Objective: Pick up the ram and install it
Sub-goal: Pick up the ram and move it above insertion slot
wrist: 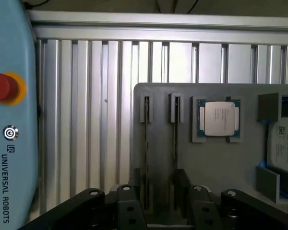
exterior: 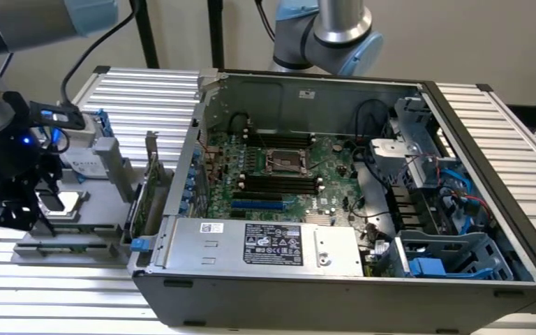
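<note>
Claw (wrist: 159, 191) hangs part open over the ram (wrist: 146, 143) in its gray holder (wrist: 216, 163); pickup stage, needs centering on 1 stick.

Jaws spread, the gripper (exterior: 28, 215) hung over the tray (exterior: 72, 248) at nine o'clock in the exterior view. In the wrist view the ram (wrist: 146, 143) and a second stick (wrist: 175, 143) stood on edge under the gap between the fingers (wrist: 129, 208), bare tray around them; the chip (wrist: 218, 119) lay just beside. The pendant (wrist: 9, 120) lay beside the tray, ribbed table (wrist: 86, 120) between them. Toward three o'clock an upright card (exterior: 153, 174) and the case wall (exterior: 190, 153) barred a level path. Inside, the slots (exterior: 278, 183) lay open from above, hemmed by the supply (exterior: 259, 244) at six, the cage (exterior: 417, 132) and cables (exterior: 373, 209) at three. An arm joint (exterior: 333, 31) overhung twelve o'clock.
</note>
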